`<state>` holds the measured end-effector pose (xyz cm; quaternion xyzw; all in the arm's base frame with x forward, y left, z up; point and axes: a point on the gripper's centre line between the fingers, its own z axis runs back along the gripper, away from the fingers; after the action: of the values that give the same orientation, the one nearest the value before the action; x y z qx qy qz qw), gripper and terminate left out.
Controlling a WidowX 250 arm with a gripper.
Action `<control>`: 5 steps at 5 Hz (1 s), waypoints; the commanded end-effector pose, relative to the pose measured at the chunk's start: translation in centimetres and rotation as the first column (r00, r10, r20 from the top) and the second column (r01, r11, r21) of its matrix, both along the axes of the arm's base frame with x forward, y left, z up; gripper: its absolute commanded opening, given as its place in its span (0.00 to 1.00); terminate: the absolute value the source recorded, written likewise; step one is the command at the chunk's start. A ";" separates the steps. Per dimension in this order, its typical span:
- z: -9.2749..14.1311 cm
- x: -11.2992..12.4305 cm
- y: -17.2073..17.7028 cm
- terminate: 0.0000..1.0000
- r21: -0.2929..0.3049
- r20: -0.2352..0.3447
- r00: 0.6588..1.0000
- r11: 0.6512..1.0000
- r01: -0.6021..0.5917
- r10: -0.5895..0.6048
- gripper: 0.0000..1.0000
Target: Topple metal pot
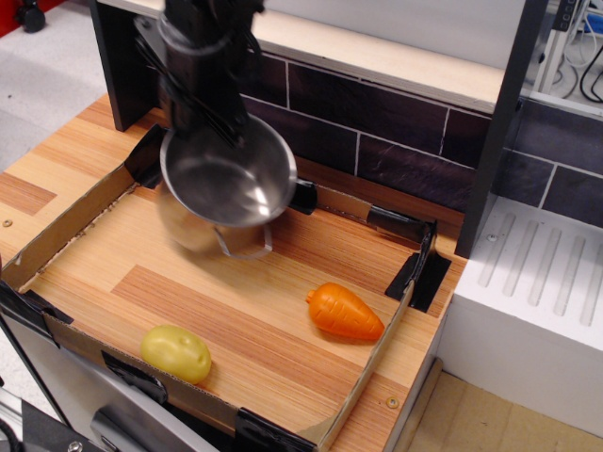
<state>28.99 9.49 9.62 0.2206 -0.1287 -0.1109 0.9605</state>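
Observation:
The shiny metal pot [226, 184] hangs tilted above the wooden tray floor at the back left, its open mouth turned toward the camera and its image blurred by motion. One wire handle [247, 247] shows at its lower edge. My black gripper [212, 118] comes down from the top and is shut on the pot's far rim. The fingertips are partly hidden by the rim.
An orange toy carrot [344, 312] lies at the right of the tray and a yellow toy potato [176, 353] near the front edge. Low cardboard walls [68, 226] ring the tray. A dark tiled backsplash [377, 113] stands behind, a white rack [537, 282] to the right.

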 end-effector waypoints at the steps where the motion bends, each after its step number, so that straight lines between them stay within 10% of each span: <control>1: 3.8 -0.7 1.6 0.00 0.250 0.068 0.998 0.968 -0.004 -0.013 0.00; 2: 4.7 -1.6 1.9 0.00 0.312 -0.064 0.998 0.950 0.009 0.012 0.00; 5: 1.6 -1.2 1.0 0.00 0.422 -0.121 0.990 0.907 -0.009 0.067 0.00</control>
<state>27.61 10.77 9.55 0.4104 -0.0127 -0.1400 0.9010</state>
